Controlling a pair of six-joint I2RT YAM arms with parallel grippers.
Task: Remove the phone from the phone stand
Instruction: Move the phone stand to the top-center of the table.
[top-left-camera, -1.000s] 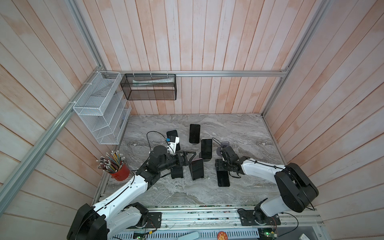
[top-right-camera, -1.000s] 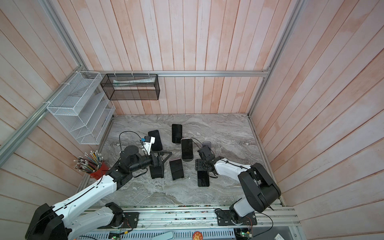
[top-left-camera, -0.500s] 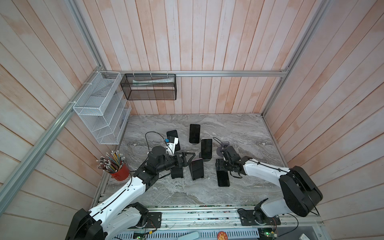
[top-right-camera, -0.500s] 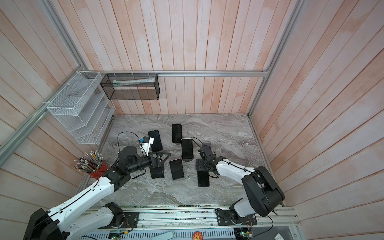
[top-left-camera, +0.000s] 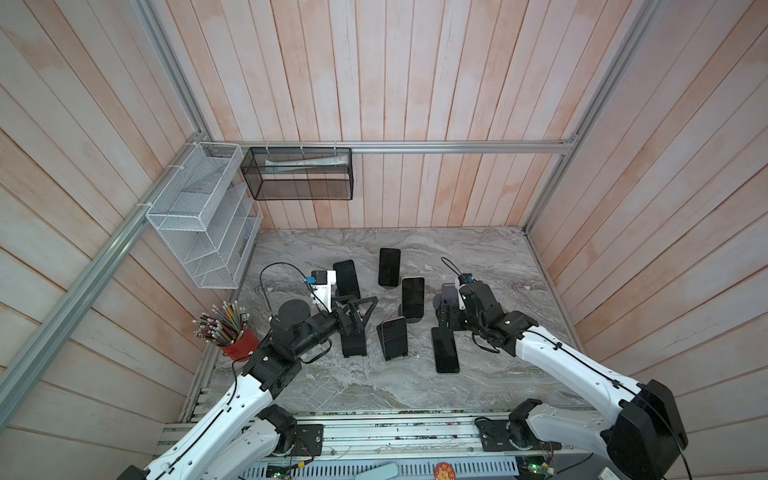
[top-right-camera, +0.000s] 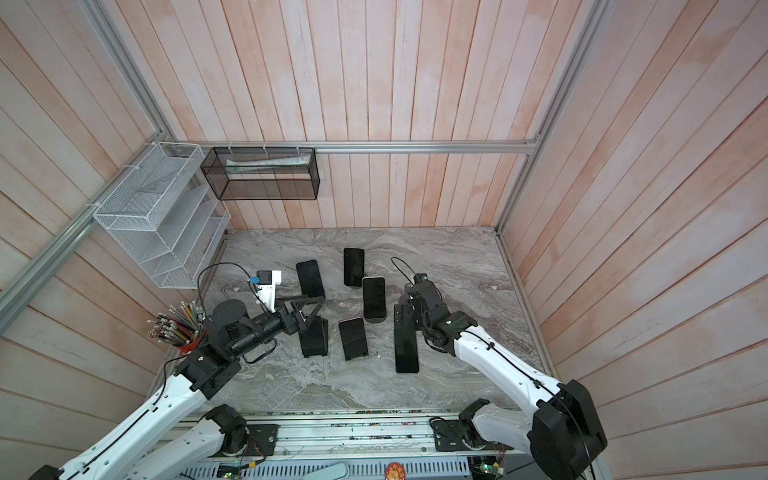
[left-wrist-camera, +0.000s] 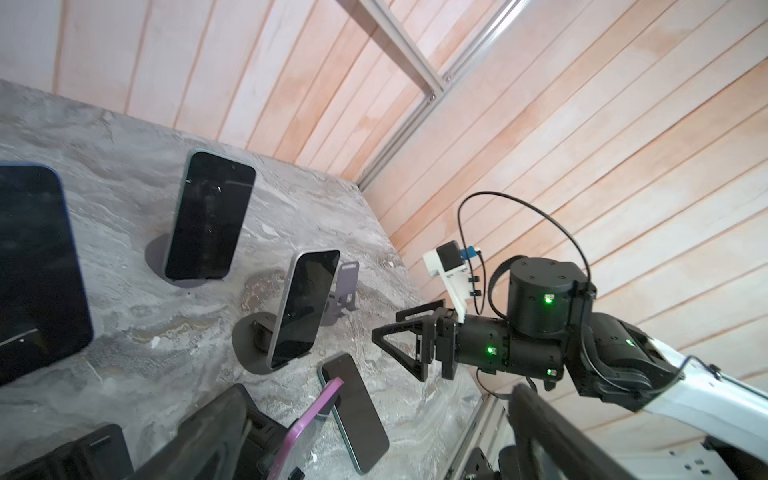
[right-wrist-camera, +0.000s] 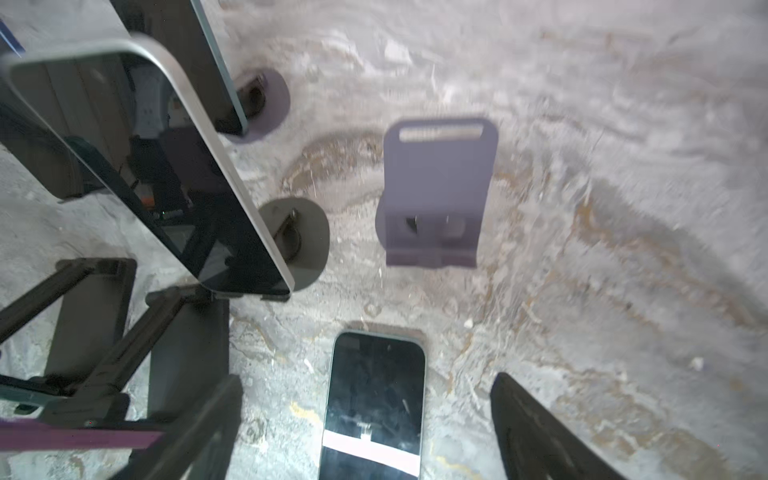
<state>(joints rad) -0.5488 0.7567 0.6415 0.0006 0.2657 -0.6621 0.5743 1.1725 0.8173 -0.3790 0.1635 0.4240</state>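
We are hovering the right gripper (top-left-camera: 448, 322), jaws spread, over the phone (top-left-camera: 445, 350) lying flat off its stand (right-wrist-camera: 436, 178); retreating seems next.

1. You're in a robot lab test cell: pale plank walls (top-left-camera: 415, 83) box in a marble-look tabletop (top-left-camera: 374, 386).
2. Aluminium rails (top-left-camera: 457, 146) run above that tabletop.
3. Two white robot arms (top-left-camera: 573, 361) stand on a slotted base (top-left-camera: 395, 432) at its front edge.

Right end effector (right-wrist-camera: 369, 378) opened, releasing phone (top-left-camera: 445, 350).
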